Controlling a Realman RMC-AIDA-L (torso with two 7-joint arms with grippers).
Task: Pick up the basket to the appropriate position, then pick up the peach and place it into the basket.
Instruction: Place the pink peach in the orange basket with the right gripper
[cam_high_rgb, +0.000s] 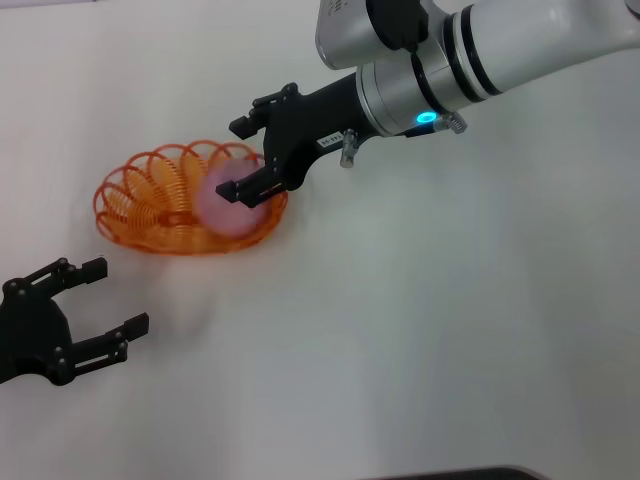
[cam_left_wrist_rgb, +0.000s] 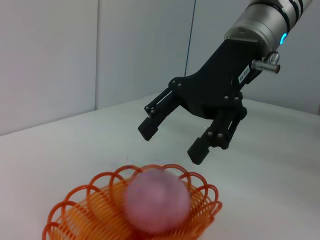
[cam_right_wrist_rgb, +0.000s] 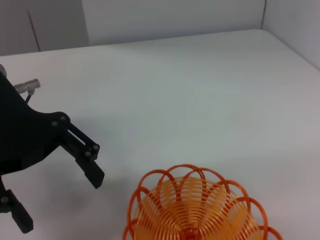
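The orange wire basket (cam_high_rgb: 135, 195) stands on the white table at the left of the head view. The pink peach (cam_high_rgb: 228, 205) is inside it, toward its right side, and looks blurred. My right gripper (cam_high_rgb: 240, 157) hangs open just over the basket's right rim, its lower fingertip close to the peach. In the left wrist view the right gripper (cam_left_wrist_rgb: 171, 146) is open above the peach (cam_left_wrist_rgb: 157, 200) and apart from it, with the basket (cam_left_wrist_rgb: 70, 212) below. My left gripper (cam_high_rgb: 118, 296) rests open at the lower left, short of the basket. The right wrist view shows the basket (cam_right_wrist_rgb: 200, 200) and the left gripper (cam_right_wrist_rgb: 59, 200).
The white table (cam_high_rgb: 420, 330) spreads to the right and front of the basket. A pale wall rises behind the table in both wrist views. A dark edge shows at the bottom of the head view.
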